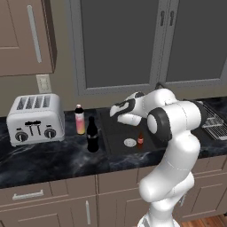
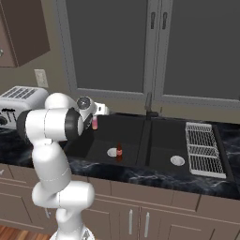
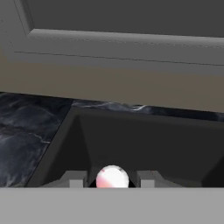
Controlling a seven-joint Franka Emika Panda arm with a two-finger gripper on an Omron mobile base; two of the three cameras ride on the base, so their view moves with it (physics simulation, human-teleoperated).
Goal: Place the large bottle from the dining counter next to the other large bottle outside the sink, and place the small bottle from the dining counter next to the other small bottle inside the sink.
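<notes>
The pincer (image 3: 112,180), closed on a small pink-white bottle (image 3: 112,178), hangs from the bent arm over the sink (image 1: 119,133), where a small red bottle (image 1: 140,139) stands; left of the sink, the black cola-style bottle (image 1: 92,134) stands just beside the pink-orange bottle (image 1: 80,119) on the worktop (image 1: 44,157), labels unreadable.

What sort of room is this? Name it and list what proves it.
A home kitchen, rendered rather than real. A toaster stands on the black marble worktop, a double sink with a faucet is set into it, and cabinets run underneath.
</notes>
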